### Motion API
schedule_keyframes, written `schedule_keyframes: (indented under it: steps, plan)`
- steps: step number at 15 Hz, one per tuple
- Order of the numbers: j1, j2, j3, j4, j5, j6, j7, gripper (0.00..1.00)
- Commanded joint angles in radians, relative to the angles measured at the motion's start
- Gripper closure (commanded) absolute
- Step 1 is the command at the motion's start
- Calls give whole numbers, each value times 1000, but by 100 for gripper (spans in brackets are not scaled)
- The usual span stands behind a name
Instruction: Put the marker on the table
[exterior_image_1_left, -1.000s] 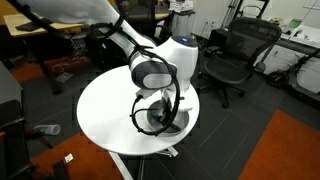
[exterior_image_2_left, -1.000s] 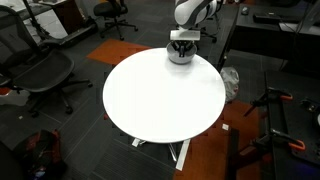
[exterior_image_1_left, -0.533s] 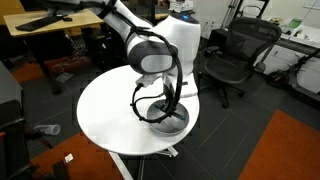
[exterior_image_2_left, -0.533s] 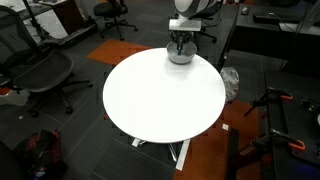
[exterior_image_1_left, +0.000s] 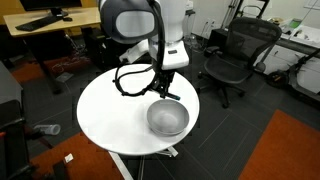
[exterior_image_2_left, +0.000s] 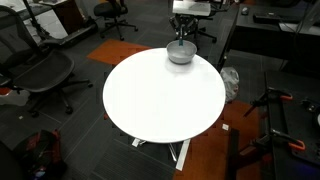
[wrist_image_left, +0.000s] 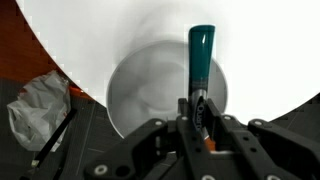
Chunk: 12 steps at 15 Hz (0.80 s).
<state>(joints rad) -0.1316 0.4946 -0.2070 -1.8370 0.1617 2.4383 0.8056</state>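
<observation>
The gripper (wrist_image_left: 200, 112) is closed tight on the marker (wrist_image_left: 201, 55). In the wrist view, the two fingers pinch the dark part and the teal end sticks out past the fingertips. The marker hangs in the air directly over the grey bowl (wrist_image_left: 140, 90), not touching it. In both exterior views the arm holds the gripper (exterior_image_1_left: 163, 90) a little above the bowl (exterior_image_1_left: 168, 120), which stands close to one edge of the round white table (exterior_image_1_left: 100, 115).

I think the step now is to carry the marker away from the bowl and lay it on the bare table top. The bowl (exterior_image_2_left: 181, 56) is near the rim, and beyond that rim the wrist view shows the floor with a crumpled white bag (wrist_image_left: 38, 102). So the safe direction is inward, toward the wide free middle of the table (exterior_image_2_left: 160, 105).

First the marker should travel sideways at this height until it is fully past the bowl's rim, so the teal tip does not catch it. Then it should come down slowly until the tip is just over the surface. If the wrist can tilt, laying the marker nearly flat is better, because a round pen dropped on its end will fall over and may roll. Only then should the fingers open, and the gripper (exterior_image_2_left: 181, 40) should rise straight up.
</observation>
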Motion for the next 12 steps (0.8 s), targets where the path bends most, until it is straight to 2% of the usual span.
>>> schedule_keyframes:
  steps: [1,6,12]
  plan:
    - [49,-146,-10,-178,-30,67,-3,95]
    - [102,-253,0,-365,-60,166,27,95]
    - [153,-317,7,-565,-78,295,58,95]
